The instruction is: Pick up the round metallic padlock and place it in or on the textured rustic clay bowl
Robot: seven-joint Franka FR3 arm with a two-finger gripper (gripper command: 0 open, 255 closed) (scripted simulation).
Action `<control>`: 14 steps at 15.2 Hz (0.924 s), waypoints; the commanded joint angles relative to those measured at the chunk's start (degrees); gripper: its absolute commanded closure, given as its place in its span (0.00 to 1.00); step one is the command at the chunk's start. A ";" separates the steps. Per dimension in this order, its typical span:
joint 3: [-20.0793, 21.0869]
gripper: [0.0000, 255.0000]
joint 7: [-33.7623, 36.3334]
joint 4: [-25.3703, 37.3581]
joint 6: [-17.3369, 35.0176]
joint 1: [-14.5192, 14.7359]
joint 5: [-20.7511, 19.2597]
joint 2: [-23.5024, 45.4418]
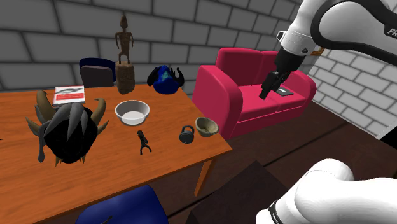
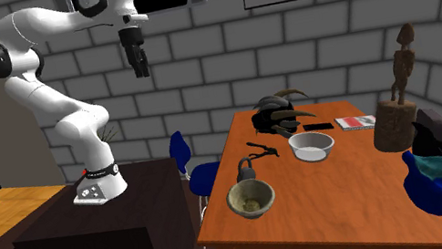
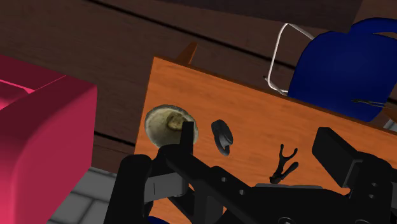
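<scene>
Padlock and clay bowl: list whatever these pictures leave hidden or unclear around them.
Second exterior view: the rough tan clay bowl hides the lower body of the dark round metal padlock behind it.
Wrist view: one of the open black jaws covers part of the bowl's rim.
Shoulder view: the small black forked object beside the padlock is too small to name.

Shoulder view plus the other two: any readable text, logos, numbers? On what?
"F", the rest cut off by the picture's edge: on the white arm.
Red-and-white booklet on the table: print too blurred to read.
Arm's base plate: marks too small to read.
</scene>
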 commanded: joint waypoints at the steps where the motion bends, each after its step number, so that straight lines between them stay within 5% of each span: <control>1: 0.00 0.00 0.00 0.00 0.00 0.00 0.00 0.00; 14: 0.29 0.00 1.80 -9.52 25.36 0.58 -0.88 16.47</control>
